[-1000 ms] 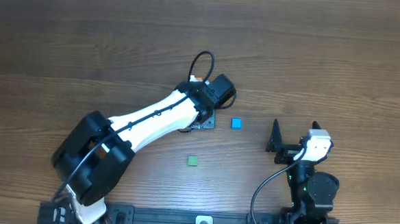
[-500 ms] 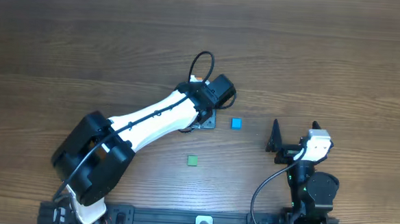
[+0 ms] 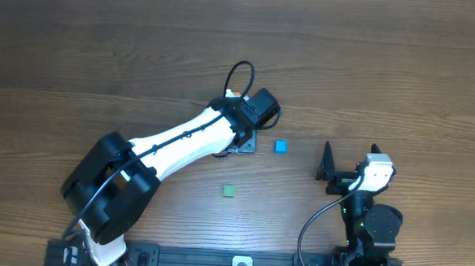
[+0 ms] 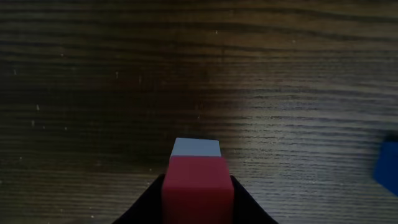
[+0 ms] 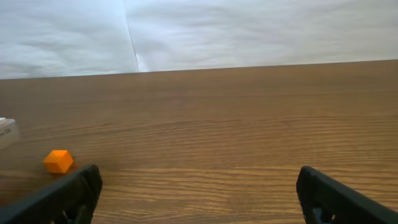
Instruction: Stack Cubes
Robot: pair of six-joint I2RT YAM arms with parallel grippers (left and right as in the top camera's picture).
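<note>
My left gripper (image 4: 198,200) is shut on a red cube (image 4: 198,185), its dark fingers (image 4: 151,204) pressed against both sides. A pale grey cube (image 4: 196,148) shows just past the red one; I cannot tell whether they touch. From above, the left gripper (image 3: 239,141) sits mid-table with the blue cube (image 3: 280,147) a short way to its right; that blue cube (image 4: 388,168) also shows in the left wrist view. A green cube (image 3: 229,191) lies nearer the bases. My right gripper (image 3: 348,161) stands open and empty at the right. An orange cube (image 5: 58,160) rests farther off.
The wooden table (image 3: 104,44) stretches bare to the far side and left. A white backdrop (image 5: 249,31) rises beyond the table's edge. The left arm's white link (image 3: 180,138) crosses the middle, with a black cable loop (image 3: 242,68) above its wrist.
</note>
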